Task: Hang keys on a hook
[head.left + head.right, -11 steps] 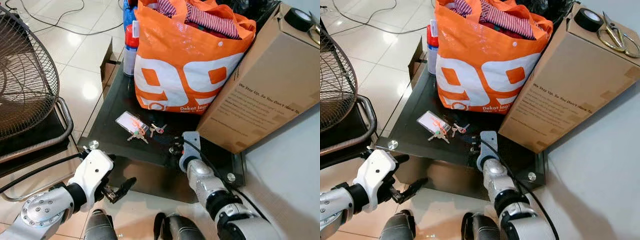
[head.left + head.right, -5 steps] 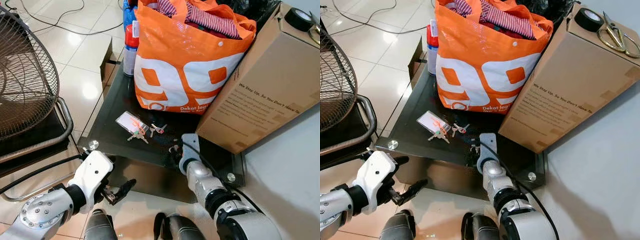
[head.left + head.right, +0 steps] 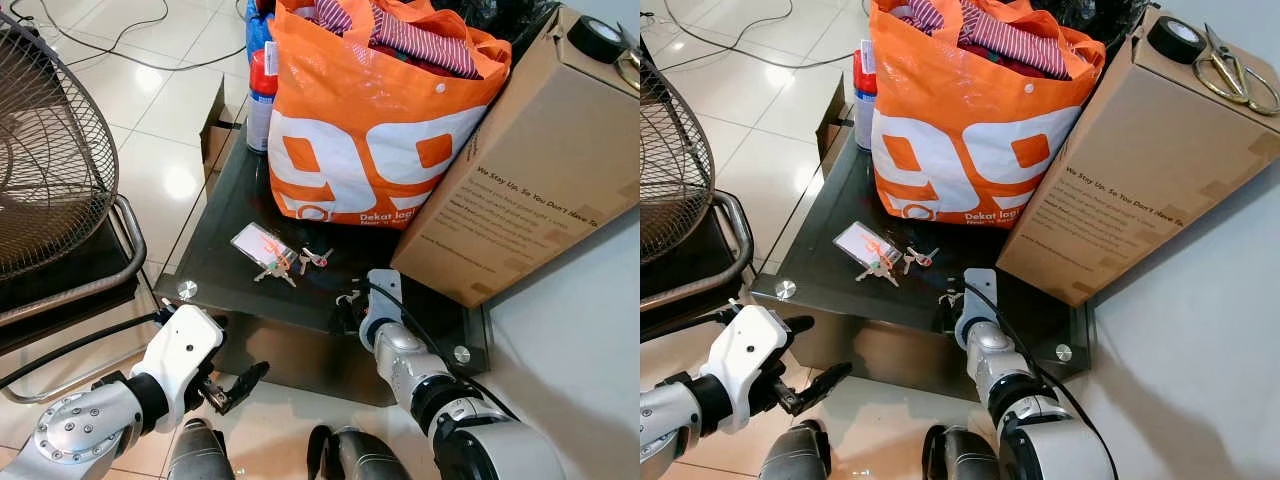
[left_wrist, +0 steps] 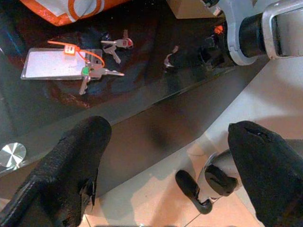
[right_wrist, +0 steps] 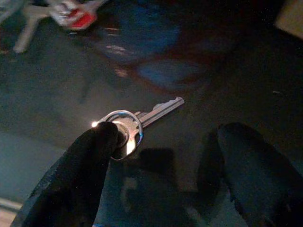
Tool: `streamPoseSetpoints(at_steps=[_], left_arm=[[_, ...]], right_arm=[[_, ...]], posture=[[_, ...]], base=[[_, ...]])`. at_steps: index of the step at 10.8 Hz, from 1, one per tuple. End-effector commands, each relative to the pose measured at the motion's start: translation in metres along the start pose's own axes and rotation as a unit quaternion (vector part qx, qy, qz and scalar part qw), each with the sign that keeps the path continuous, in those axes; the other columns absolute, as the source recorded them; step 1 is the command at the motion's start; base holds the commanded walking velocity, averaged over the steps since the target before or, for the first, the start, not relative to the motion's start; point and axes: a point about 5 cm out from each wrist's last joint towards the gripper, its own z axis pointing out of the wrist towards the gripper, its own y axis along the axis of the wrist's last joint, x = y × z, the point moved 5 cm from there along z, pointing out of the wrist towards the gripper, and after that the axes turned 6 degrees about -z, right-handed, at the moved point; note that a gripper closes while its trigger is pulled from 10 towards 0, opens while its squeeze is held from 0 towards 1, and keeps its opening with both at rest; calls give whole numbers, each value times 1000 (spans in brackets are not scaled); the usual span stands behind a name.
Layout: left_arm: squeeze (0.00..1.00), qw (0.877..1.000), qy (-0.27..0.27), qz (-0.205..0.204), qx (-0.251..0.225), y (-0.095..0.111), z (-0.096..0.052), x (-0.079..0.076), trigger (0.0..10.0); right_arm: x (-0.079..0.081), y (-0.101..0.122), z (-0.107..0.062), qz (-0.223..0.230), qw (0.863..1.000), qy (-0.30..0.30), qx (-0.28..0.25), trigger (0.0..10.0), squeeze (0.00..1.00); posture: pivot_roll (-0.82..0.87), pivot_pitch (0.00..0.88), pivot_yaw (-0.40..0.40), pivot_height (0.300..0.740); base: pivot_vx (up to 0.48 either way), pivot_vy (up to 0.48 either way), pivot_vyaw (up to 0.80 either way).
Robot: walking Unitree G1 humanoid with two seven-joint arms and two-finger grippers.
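Two fingers spread | right gripper (image 5: pixel 161 156) | one fingertip (image 5: pixel 102 137) touching key (image 5: pixel 137 118) | glass table (image 3: pixel 220 260)

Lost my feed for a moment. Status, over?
Right gripper open, down at the glass table, one finger touching the key ring. Single key flat, not lifted. Left gripper open, idle below table edge. Other keys nearby.

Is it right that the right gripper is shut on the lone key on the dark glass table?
No. The right wrist view shows the right gripper open, fingers straddling the lone key, which lies flat on the dark glass table.
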Motion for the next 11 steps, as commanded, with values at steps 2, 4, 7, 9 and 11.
streamPoseSetpoints(at_steps=[2,4,7,9,11], left_arm=[[90,1000,-11,3,-5,4,-1,-7,10000],[86,1000,-10,2,-6,4,-1,-7,10000],[86,1000,-10,0,-10,5,3,-8,10000],[86,1000,-9,3,-9,5,3,-6,10000],[90,1000,-9,5,-7,4,3,-6,10000]], right_arm=[[44,-4,-1,-53,995,81,14,9137,0],[41,-4,-2,-102,988,118,10,10000,0],[20,3,-2,-133,986,103,-6,10000,0],[10,13,0,-126,989,70,-22,10000,0],[10,17,0,-149,986,74,-31,10000,0]], posture=[[91,200,-201,740],[90,199,-204,740],[76,189,-203,740],[81,193,-199,740],[85,193,-198,740]], base=[[0,0,0],[0,0,0],[0,0,0],[0,0,0],[0,0,0]])
